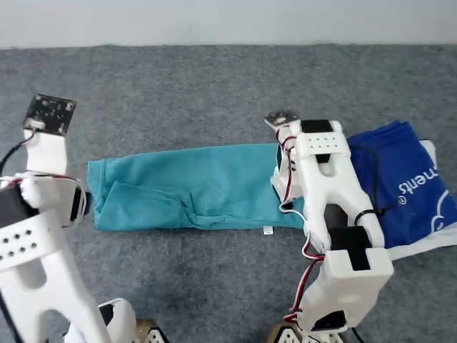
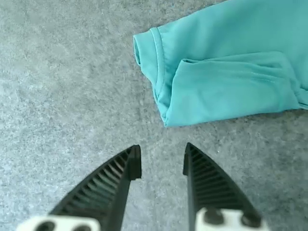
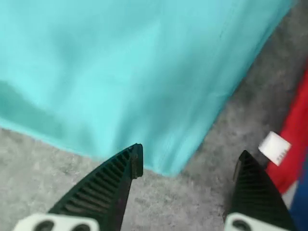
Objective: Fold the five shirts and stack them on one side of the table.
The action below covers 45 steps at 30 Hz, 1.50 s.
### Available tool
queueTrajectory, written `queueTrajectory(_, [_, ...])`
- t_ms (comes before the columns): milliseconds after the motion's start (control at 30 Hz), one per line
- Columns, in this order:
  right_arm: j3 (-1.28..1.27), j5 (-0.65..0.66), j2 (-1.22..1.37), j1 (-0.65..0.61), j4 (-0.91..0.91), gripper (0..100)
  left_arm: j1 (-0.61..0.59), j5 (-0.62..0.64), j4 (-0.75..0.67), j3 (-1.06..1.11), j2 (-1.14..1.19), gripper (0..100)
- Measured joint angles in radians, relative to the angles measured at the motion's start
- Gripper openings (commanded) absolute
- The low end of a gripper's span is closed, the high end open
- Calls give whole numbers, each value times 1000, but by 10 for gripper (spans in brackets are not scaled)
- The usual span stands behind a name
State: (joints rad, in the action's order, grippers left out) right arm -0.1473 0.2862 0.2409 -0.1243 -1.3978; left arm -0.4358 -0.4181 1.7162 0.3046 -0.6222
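**High view.** A grey, carpet-like table (image 1: pixel 178 86) ends at a pale wall (image 1: pixel 214 21) along the far edge. A teal shirt (image 1: pixel 193 186), folded into a long strip, lies across the middle of the table. The left arm (image 1: pixel 36 236) stands at one end of the strip. The right arm (image 1: pixel 335 193) stands over the other end. A blue shirt (image 1: pixel 400 171) with white print lies folded just beyond that end, partly behind the right arm, with a white cloth (image 1: pixel 428 246) at its near edge.

**Left wrist view.** The left gripper (image 2: pixel 162 154) hangs over bare table (image 2: pixel 62 72), near the teal shirt's (image 2: pixel 226 72) folded end but apart from it. Its fingers are partly spread, with nothing between them.

**Right wrist view.** The right gripper (image 3: pixel 191 156) is spread wide and holds nothing. One fingertip lies over the edge of the teal shirt (image 3: pixel 120 62), the other over the grey table (image 3: pixel 226 130). Beside that second finger, a small white tag (image 3: pixel 274 147) lies against a red cloth (image 3: pixel 296 139) edge.
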Motion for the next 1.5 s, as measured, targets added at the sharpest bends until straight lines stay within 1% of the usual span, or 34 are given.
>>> queueTrajectory(133, [-57,0,8,0,63,308,8,0,0,25,-64,159])
queueTrajectory(267, [-57,0,77,2,97,307,5,0,0,32,-129,159])
queueTrajectory(400, [-25,0,137,-6,94,307,5,0,0,32,-157,159])
queueTrajectory(667, [54,-3,213,-81,54,303,5,-2,0,34,-160,159])
queueTrajectory(700, [60,-3,222,-81,54,291,5,-3,0,34,-160,159])
queueTrajectory(767, [68,-3,233,-81,52,224,6,-3,0,34,-163,159])
queueTrajectory(900, [87,-3,238,-80,52,11,5,-3,0,34,-166,159])
queueTrajectory(933, [94,-3,238,-78,52,6,5,-3,0,34,-166,159])
queueTrajectory(1000, [104,-3,238,-77,52,38,5,-3,0,34,-166,159])
queueTrajectory(1100, [106,-3,238,-77,54,5,5,-3,0,34,-166,159])
queueTrajectory(1267, [121,-3,244,-77,54,9,5,-3,0,34,-166,159])
queueTrajectory(1500, [276,-2,287,-37,-84,9,5,-3,0,37,-166,159])
